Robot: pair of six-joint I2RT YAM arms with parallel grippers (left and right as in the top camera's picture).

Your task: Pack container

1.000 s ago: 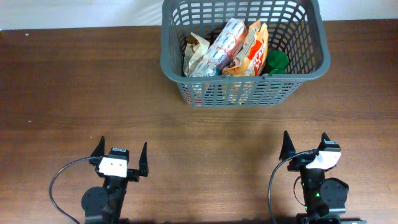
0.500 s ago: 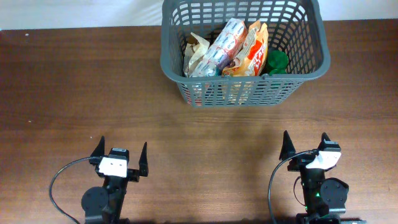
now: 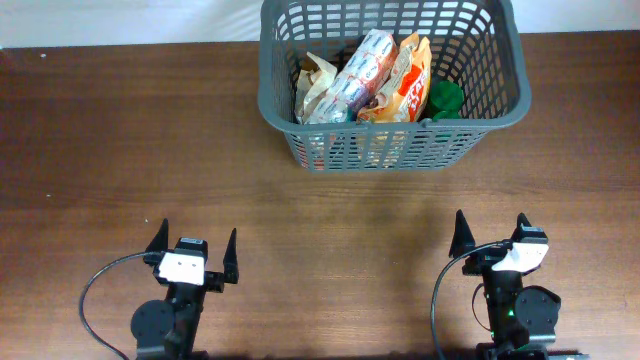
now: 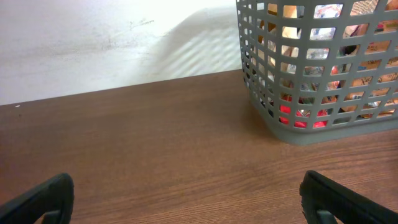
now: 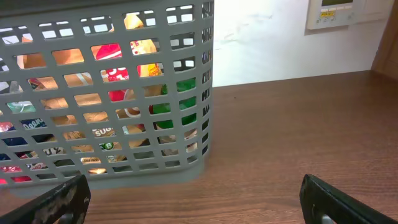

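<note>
Shopping basket (image 3: 400,150): far side, holding snack packets (image 3: 365,75), green item (image 3: 445,98).
Tabletop (image 3: 150,150): nothing loose seen.
Left hand (image 3: 196,245): apart, empty.
Right hand (image 3: 490,235): apart, empty.
Progress: packing looks done.

container (image 3: 392,150) — far side of table (image 3: 150,140) | packets (image 3: 362,78) inside it

The overhead camera looks straight down on my dark brown wooden table (image 3: 120,150), with the grey lattice-sided plastic basket (image 3: 400,148) at 12 o'clock. My wrist cameras sit low, facing 12 o'clock; all three share that basket, at 2 o'clock for the left, 10 o'clock for the right.
</note>
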